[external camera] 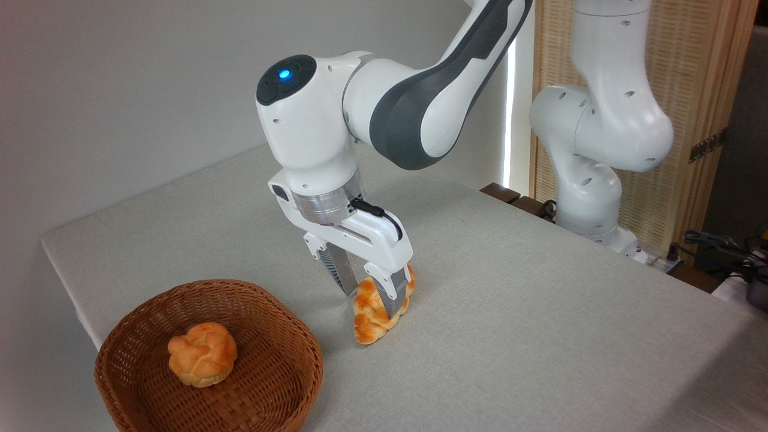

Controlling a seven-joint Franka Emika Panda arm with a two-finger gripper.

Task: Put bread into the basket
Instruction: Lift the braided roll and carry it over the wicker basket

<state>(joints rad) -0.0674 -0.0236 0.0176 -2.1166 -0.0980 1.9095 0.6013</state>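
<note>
Now your gripper (367, 287) straddles the bread (380, 312) at lower centre, fingers just starting to close around its middle for balance; basket (288, 336), lower left, holds a bun (202, 353).

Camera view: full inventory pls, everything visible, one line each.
braided loaf: 1, golden-orange, on the table right of the basket, between the gripper's fingers
round bun: 1, golden-orange, inside the basket
basket: 1, brown wicker, front left of the table
table: 1, pale grey cloth cover, fills the middle of the view
slatted screen: 1, light wood, back right behind the arm
cables: dark bundle, far right edge beyond the table
wall: grey, behind on the left
robot arm: 1, white and grey, base at back right, reaching down to the loaf
gripper: 1, white with grey fingers, either side of the loaf; firm grip cannot be told
</note>
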